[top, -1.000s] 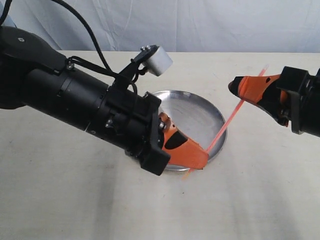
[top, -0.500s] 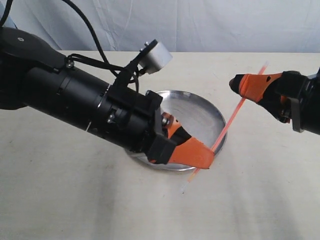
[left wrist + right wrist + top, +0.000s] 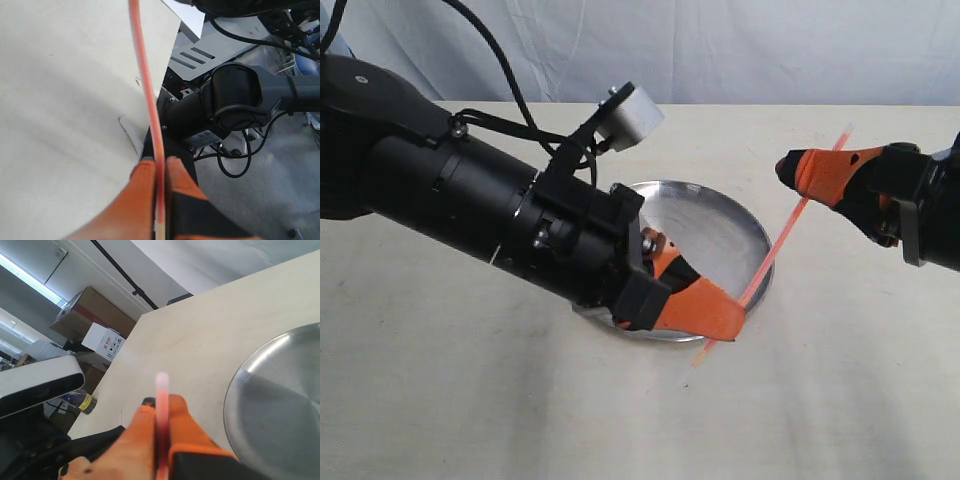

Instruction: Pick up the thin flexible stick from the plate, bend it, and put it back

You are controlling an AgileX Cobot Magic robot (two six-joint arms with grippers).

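The thin red-orange stick (image 3: 775, 250) hangs in the air between both grippers, slanting over the right rim of the steel plate (image 3: 710, 225) with a slight bow. My left gripper (image 3: 725, 318) is shut on its lower part, just past the plate's near-right rim; a short end pokes out below. My right gripper (image 3: 790, 168) is shut on its upper part, above the table to the right of the plate. In the left wrist view the stick (image 3: 147, 90) runs out from the left gripper (image 3: 159, 162). In the right wrist view the stick (image 3: 162, 390) sits in the right gripper (image 3: 161, 405) beside the plate (image 3: 280, 405).
The bulky black left arm (image 3: 450, 190) covers the plate's left side, its white camera block (image 3: 630, 115) above. The beige table (image 3: 520, 400) ends at a pale backdrop behind. Beyond the table edge stand the right arm's base (image 3: 235, 95) and a cardboard box (image 3: 95, 315).
The left gripper has rolled and shifted slightly right with the stick, so more of the stick's lower end now pokes out below it. The right gripper has barely moved.
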